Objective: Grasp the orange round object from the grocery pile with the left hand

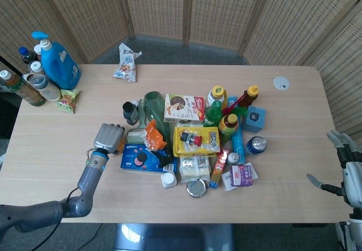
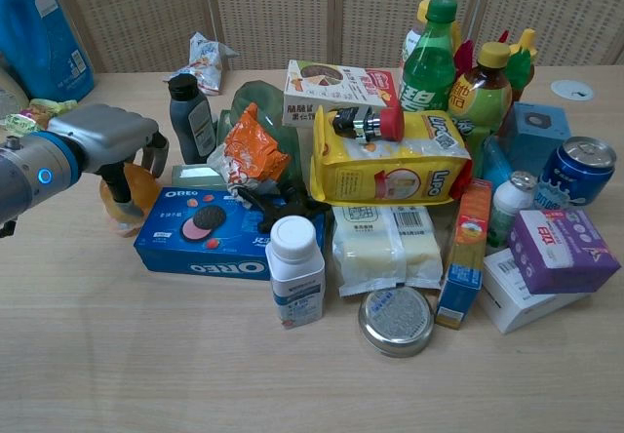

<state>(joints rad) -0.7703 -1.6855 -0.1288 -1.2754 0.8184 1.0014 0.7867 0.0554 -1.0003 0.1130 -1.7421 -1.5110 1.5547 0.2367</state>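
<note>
Your left hand (image 2: 112, 140) sits at the left edge of the grocery pile, fingers curled down over the orange round object (image 2: 125, 197); from the chest view the thumb crosses in front of it and the fingers arch over its top, so the hand appears to be gripping it, though the far side of the contact is hidden. From the head view the hand (image 1: 108, 137) covers most of the object, knuckles upward; a bit of orange shows at its right edge there.

The object rests on the table (image 1: 51, 149), touching or just beside the left end of the blue Oreo box (image 2: 216, 243); the box probably acts as a stop, which is why the hand comes in from the open outer side rather than across the pile. A dark bottle (image 2: 189, 113) stands upright just behind the hand; an orange snack packet (image 2: 250, 152) leans on the pile near the box's far edge.

Your right hand (image 1: 346, 166) waits well apart at the table's right edge, fingers spread and holding nothing, clear of the groceries.

My judgement: the grasp looks closed but the object has not left the table; a straight lift should avoid nudging the bottle; the smooth round surface could slip if the hold is shallow.
</note>
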